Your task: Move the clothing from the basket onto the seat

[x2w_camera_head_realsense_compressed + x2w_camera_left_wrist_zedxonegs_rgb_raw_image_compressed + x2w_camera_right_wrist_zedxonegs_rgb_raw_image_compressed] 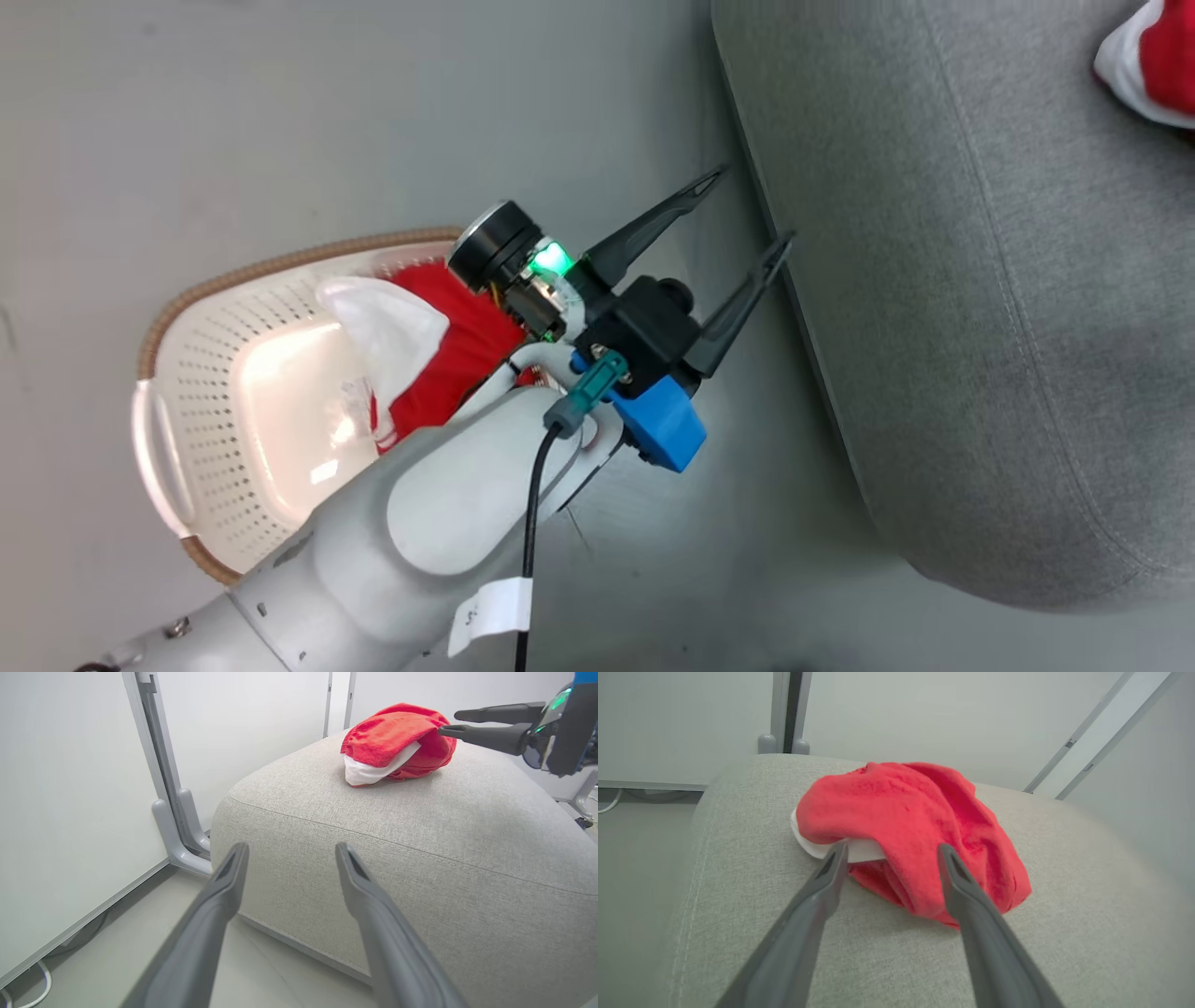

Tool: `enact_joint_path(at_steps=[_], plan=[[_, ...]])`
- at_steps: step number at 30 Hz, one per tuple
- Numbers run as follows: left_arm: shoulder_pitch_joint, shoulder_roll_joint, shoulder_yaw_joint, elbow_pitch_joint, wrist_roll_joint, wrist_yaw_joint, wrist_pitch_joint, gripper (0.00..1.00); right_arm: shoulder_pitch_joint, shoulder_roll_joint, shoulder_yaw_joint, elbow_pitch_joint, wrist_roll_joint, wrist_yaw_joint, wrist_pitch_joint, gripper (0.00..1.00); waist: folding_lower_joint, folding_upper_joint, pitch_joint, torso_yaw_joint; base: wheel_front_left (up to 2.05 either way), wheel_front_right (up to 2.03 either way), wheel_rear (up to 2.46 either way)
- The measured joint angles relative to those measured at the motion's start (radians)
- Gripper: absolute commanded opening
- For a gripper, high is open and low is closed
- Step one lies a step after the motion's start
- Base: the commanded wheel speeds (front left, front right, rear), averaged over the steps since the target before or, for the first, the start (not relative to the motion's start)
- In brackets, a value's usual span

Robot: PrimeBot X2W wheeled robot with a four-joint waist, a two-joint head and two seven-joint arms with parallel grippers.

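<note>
In the head view the cream basket [187, 308] stands on the floor at the left, holding a red and white garment [457, 355] partly hidden by my left arm. My left gripper [756, 205] is open and empty, its tips close to the grey seat's [980, 280] side edge; the left wrist view has the same open fingers [292, 849] facing the seat's corner [420, 835]. Another red garment [397, 742] lies bunched on the seat top [1087, 914]. My right gripper [893, 848] hovers open just before that garment [915, 826], holding nothing, and its tips [448, 722] are beside the garment.
Grey floor [373, 112] surrounds the basket and seat. White wall panels with grey post feet [182, 826] stand behind the seat's corner, and a cable [28, 994] runs along the wall base. A strip of floor separates basket and seat.
</note>
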Motion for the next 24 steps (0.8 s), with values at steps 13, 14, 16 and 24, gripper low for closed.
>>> enact_joint_path(at_steps=[13, 14, 16, 24], plan=[[0.233, 0.028, 0.262, -0.085, -0.001, 0.053, -0.005, 1.0, 0.111, 0.031, 0.183, -0.16, 0.003, 0.0, 0.0, 1.0, 0.0, 0.0, -0.214, 0.095, 0.0, 0.0, 0.0], [0.251, 0.029, 0.285, -0.093, 0.007, 0.055, -0.005, 1.0, 0.115, 0.035, 0.194, -0.17, 0.003, 0.0, 0.0, 1.0, 0.0, 0.0, -0.227, 0.105, 0.0, 0.0, 0.0], [0.289, 0.03, 0.336, -0.109, 0.016, 0.061, -0.005, 1.0, 0.126, 0.045, 0.215, -0.185, 0.004, 0.0, 0.0, 1.0, -0.0001, 0.0, -0.252, 0.125, 0.0, 0.0, 0.0], [0.426, 0.012, 0.532, -0.18, 0.083, 0.053, -0.005, 1.0, 0.162, 0.093, 0.275, -0.238, 0.003, 0.0, 0.0, 1.0, -0.0001, 0.0, -0.344, 0.2, 0.0, 0.0, 0.0]])
